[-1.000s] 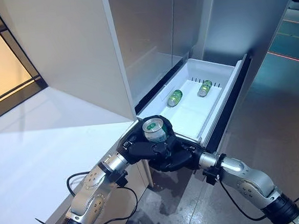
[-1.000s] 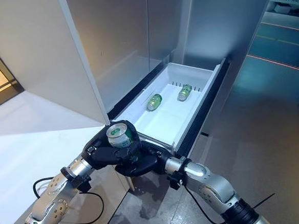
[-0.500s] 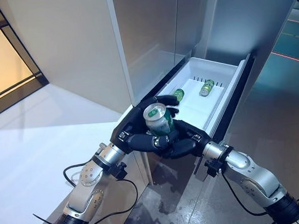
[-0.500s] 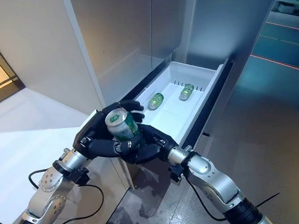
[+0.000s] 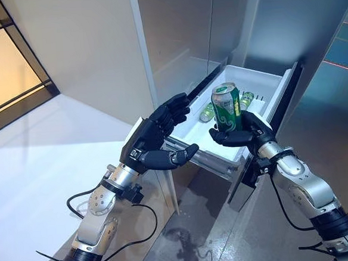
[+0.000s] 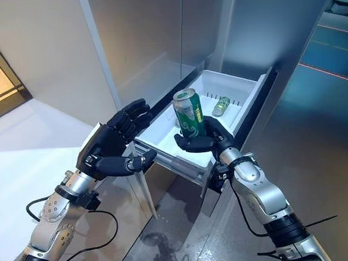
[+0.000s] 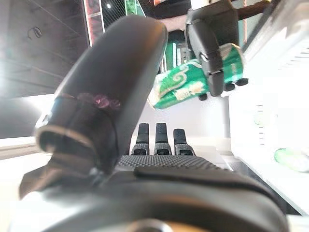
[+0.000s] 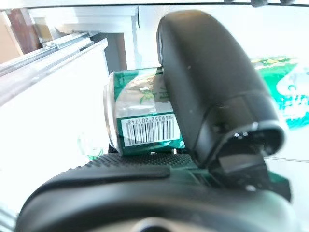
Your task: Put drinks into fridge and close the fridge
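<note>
My right hand is shut on a green can and holds it upright above the front of the open white fridge drawer. The can also shows in the right wrist view, with the thumb curled over it. My left hand is open and empty, just left of the drawer's front corner and apart from the can. The left wrist view shows the held can past the left palm. More green cans lie on their sides at the back of the drawer.
The fridge's grey upper doors rise behind the drawer. A white counter top lies to the left, with a beige wall panel above it. Grey floor lies below the drawer and to the right.
The can has passed from between both hands into the right hand alone, which raised it up and right over the drawer. The left hand opened and drew away to the left.
</note>
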Motion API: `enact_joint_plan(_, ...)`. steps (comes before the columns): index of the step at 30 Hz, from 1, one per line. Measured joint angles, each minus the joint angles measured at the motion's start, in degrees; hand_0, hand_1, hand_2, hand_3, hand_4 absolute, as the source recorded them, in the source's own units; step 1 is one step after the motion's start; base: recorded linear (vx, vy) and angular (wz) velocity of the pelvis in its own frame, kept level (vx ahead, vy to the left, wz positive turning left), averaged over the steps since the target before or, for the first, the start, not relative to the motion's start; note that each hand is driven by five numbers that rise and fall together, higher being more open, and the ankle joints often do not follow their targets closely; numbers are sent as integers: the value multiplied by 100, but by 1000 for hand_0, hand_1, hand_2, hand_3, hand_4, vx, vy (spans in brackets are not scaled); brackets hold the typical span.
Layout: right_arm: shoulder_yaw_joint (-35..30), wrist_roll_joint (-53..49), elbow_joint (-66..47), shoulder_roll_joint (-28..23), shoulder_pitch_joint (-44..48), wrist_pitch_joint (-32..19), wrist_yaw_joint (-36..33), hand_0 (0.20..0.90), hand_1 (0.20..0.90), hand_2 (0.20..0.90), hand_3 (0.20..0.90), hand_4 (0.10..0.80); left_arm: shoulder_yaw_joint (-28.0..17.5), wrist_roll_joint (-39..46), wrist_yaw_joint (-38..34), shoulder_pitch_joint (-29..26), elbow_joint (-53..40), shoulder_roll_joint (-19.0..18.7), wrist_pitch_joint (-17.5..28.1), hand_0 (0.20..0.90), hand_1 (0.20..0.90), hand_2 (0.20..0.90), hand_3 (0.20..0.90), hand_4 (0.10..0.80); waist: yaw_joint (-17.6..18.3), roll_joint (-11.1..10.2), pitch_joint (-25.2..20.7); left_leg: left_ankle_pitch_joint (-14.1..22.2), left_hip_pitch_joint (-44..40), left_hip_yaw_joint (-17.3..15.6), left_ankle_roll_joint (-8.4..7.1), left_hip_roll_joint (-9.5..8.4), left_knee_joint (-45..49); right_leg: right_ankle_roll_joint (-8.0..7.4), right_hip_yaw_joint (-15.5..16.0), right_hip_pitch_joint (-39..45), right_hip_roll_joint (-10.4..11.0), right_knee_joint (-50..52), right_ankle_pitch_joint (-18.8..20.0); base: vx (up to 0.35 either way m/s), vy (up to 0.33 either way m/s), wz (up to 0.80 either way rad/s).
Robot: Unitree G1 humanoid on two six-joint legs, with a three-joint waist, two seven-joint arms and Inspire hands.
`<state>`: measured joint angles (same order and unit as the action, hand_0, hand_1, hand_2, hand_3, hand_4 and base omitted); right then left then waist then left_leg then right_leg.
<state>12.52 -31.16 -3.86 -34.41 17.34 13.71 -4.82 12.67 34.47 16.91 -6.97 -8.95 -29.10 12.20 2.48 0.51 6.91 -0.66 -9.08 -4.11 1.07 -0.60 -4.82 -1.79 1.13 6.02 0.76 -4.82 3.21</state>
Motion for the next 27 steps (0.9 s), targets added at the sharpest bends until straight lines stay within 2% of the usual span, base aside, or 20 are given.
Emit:
enact_joint_plan(2, 0, 35, 78, -41, 12, 0, -64, 300, 300, 300, 200, 100, 4, 58, 24, 0, 105, 105, -138, 900, 900, 900, 900, 800, -78, 7, 5, 0, 1, 9, 0, -2, 0, 1, 5, 5, 1, 1, -3, 54, 2, 8)
enact_joint_plan(7, 5, 82, 820, -413, 476, 11, -254, 300, 300, 300, 200, 100, 241, 683, 344, 7, 505, 415, -952, 900, 900, 900, 900, 800, -229, 28, 91, -25, -37, 178, 22, -40, 2, -22, 163, 116, 49, 1, -42, 56, -1, 17)
enact_joint_plan(12, 6, 90, 2410, -805, 1637, 15, -428, 300, 300, 300, 200, 100, 952, 1477, 817, 472, 1042, 458, -2040, 900, 900, 900, 900, 800, -319, 64, 281, -53, -71, 388, 37, -89, 3, -46, 366, 243, 100, 1, -98, 76, -3, 24)
enact_joint_plan(15, 41, 164, 3507, -1097, 2225, 1, -414, 300, 300, 300, 200, 100, 1434, 1543, 1060, 857, 1457, 430, -2535, 900, 900, 900, 900, 800, -421, 79, 344, -60, -56, 565, 39, -107, 4, -56, 532, 297, 124, 2, -141, 37, -6, 27)
enact_joint_plan(19, 77, 283, 4407, -1245, 2669, -11, -396, 300, 300, 300, 200, 100, 1723, 1447, 1336, 1308, 1927, 324, -2713, 900, 900, 900, 900, 800, -609, 110, 409, -65, 21, 698, 34, -117, 28, -55, 690, 297, 137, 3, -165, 35, -11, 23)
enact_joint_plan(22, 310, 487, 4931, -1249, 2871, -6, -350, 300, 300, 300, 200, 100, 1779, 909, 1414, 1365, 2526, 323, -2663, 900, 900, 900, 900, 800, -701, 113, 416, -69, 48, 802, 28, -137, 53, -51, 802, 326, 152, 2, -220, 42, -19, 21)
enact_joint_plan(24, 422, 592, 5156, -1242, 2986, -2, -240, 300, 300, 300, 200, 100, 1812, 557, 1367, 1353, 3022, 328, -2450, 900, 900, 900, 900, 800, -759, 135, 463, -69, 103, 824, 23, -148, 91, -48, 834, 321, 155, 2, -233, 43, -50, 14)
enact_joint_plan(27, 444, 760, 5293, -1242, 3001, 48, -183, 300, 300, 300, 200, 100, 1753, -103, 836, 1298, 3576, 348, -2068, 900, 900, 900, 900, 800, -782, 127, 565, -75, 244, 944, 13, -175, 189, -38, 968, 265, 163, 4, -230, 38, -74, 19)
